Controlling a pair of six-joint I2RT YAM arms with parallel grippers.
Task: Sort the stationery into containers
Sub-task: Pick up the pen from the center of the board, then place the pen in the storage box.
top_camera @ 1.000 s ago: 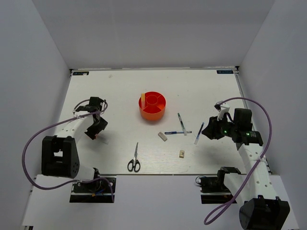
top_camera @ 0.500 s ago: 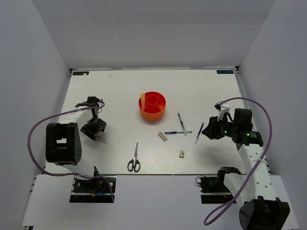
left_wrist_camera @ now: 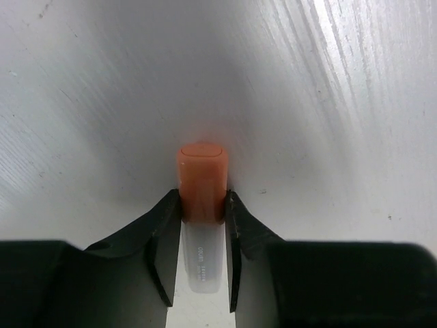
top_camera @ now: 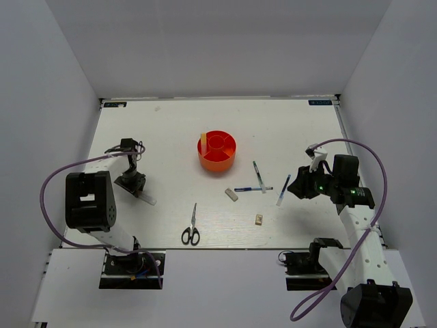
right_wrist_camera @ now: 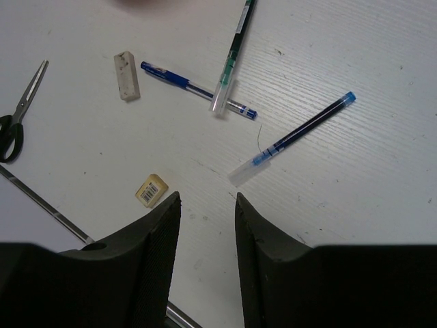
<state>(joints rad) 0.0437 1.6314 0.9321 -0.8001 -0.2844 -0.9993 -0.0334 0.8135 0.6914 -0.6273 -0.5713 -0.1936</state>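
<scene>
A white, orange-capped marker [left_wrist_camera: 202,179], lying on the white table [top_camera: 287,130] well left of the round orange plastic tub [top_camera: 217,152], is pinched by the left gripper [left_wrist_camera: 203,203]; the right gripper [right_wrist_camera: 205,205] is held half-open, empty.

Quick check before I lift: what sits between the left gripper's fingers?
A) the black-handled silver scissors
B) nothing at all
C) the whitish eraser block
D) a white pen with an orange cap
D: in the left wrist view the left gripper has its fingers pressed against both sides of the orange-capped white pen, which lies on the white table.
</scene>
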